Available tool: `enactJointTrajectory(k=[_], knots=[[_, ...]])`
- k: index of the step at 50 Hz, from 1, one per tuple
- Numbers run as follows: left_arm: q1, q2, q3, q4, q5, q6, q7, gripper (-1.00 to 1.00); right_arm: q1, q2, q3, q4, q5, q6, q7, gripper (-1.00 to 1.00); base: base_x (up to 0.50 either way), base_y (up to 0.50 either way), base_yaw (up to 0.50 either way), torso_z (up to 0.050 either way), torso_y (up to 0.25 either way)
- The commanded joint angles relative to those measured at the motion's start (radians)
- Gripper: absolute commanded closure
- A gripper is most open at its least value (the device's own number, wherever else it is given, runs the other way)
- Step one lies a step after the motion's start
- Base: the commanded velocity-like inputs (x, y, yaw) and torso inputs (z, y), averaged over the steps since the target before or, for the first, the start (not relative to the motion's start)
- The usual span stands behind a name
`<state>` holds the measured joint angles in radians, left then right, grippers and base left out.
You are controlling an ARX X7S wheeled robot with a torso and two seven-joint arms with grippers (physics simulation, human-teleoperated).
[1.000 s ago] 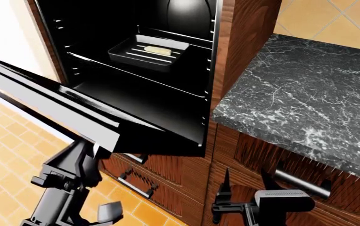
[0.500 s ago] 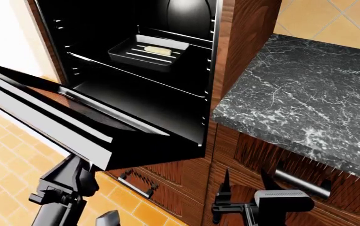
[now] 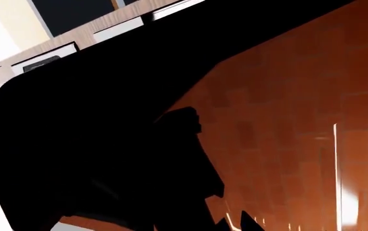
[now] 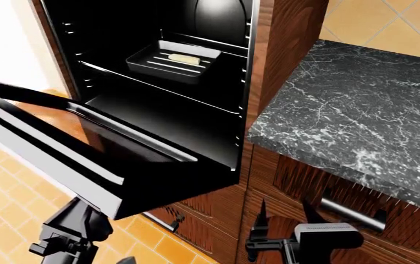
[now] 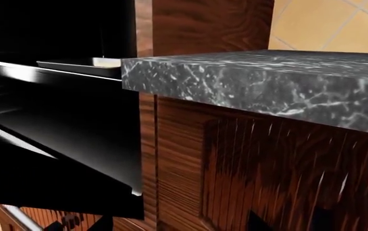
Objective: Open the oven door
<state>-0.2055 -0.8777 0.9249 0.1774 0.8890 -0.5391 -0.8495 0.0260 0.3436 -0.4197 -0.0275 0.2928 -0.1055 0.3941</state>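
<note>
Oven door (image 4: 85, 154) hangs open, swung down from its hinge at the bottom of the oven (image 4: 159, 66), still tilted up in front of the dark opening. Its glass panel shows the orange floor tiles through it. Inside the oven, a black tray (image 4: 173, 60) sits on a wire rack, with a pale yellow piece of food (image 4: 183, 58) on it.

My left claw (image 4: 67, 234) is under the outer edge of the door, and the door hides its fingers, so I cannot tell if it is wide or narrow. In the left wrist view I see mostly the black underside of the door (image 3: 94, 120) and orange tiles through the glass.

My right claw (image 4: 283, 217) is wide, holding nothing, with two dark fingers pointing up in front of a wooden drawer (image 4: 327, 187) with a silver handle (image 4: 353, 213). Above the drawer is the dark marble counter (image 4: 349, 115), just beside the right side of the oven.
</note>
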Motion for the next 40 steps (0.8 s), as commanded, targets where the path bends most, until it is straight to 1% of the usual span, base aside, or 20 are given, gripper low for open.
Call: enactJointTrajectory(k=[1,7,20,40], knots=[[0.014,-0.032,-0.137,-0.051,-0.122,-0.015,-0.089,1.0,0.001,-0.002,-0.006,0.018,-0.003,-0.009,-0.002,-1.0,0.0,0.0,0.0,0.0,0.011],[0.038,-0.034,-0.145,-0.055,-0.125,-0.016,-0.128,1.0,0.001,-0.003,-0.009,0.021,-0.004,-0.01,-0.001,-1.0,0.0,0.0,0.01,0.002,0.002],[0.073,-0.036,-0.161,-0.06,-0.147,-0.017,-0.165,1.0,0.004,-0.001,-0.01,0.025,-0.003,-0.014,0.0,-1.0,0.0,0.0,0.01,0.001,0.002],[0.098,-0.013,-0.164,-0.113,-0.158,0.021,-0.248,1.0,0.008,-0.003,-0.017,0.044,-0.009,-0.024,0.001,-1.0,0.0,0.0,0.01,0.001,0.003]])
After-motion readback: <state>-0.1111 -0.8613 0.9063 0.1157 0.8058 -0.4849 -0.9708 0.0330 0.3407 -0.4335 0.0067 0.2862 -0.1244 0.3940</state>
